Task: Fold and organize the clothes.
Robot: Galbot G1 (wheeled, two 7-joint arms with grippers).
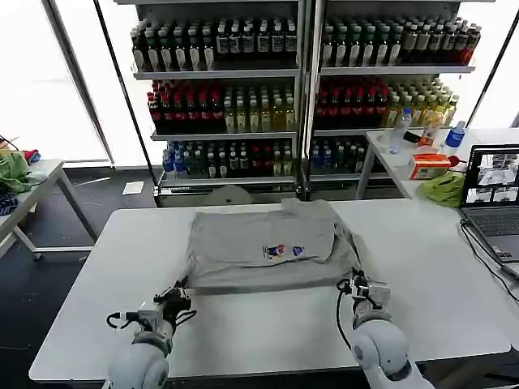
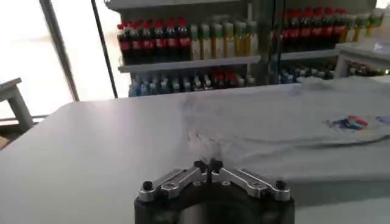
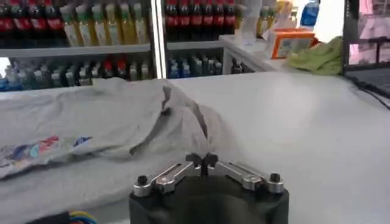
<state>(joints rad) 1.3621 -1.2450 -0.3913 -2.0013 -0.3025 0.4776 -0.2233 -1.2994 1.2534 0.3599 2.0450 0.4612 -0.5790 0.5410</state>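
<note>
A grey T-shirt [image 1: 259,235] with a small multicoloured chest print [image 1: 282,251] lies folded flat in the middle of the white table [image 1: 243,332]. My left gripper [image 1: 182,289] sits at its near left corner. In the left wrist view the left gripper [image 2: 208,164] is shut, its tips meeting at the T-shirt [image 2: 292,134] edge where wrinkles converge. My right gripper [image 1: 357,285] is at the near right corner. In the right wrist view the right gripper [image 3: 202,160] is shut on a raised ridge of the T-shirt [image 3: 91,122].
An open laptop [image 1: 495,194] with cables [image 1: 486,259] stands at the table's right edge. A lime-green cloth [image 1: 444,189] and an orange box [image 1: 428,166] lie on the back-right table. Bottle shelves [image 1: 300,81] stand behind. A side table [image 1: 24,178] is at the left.
</note>
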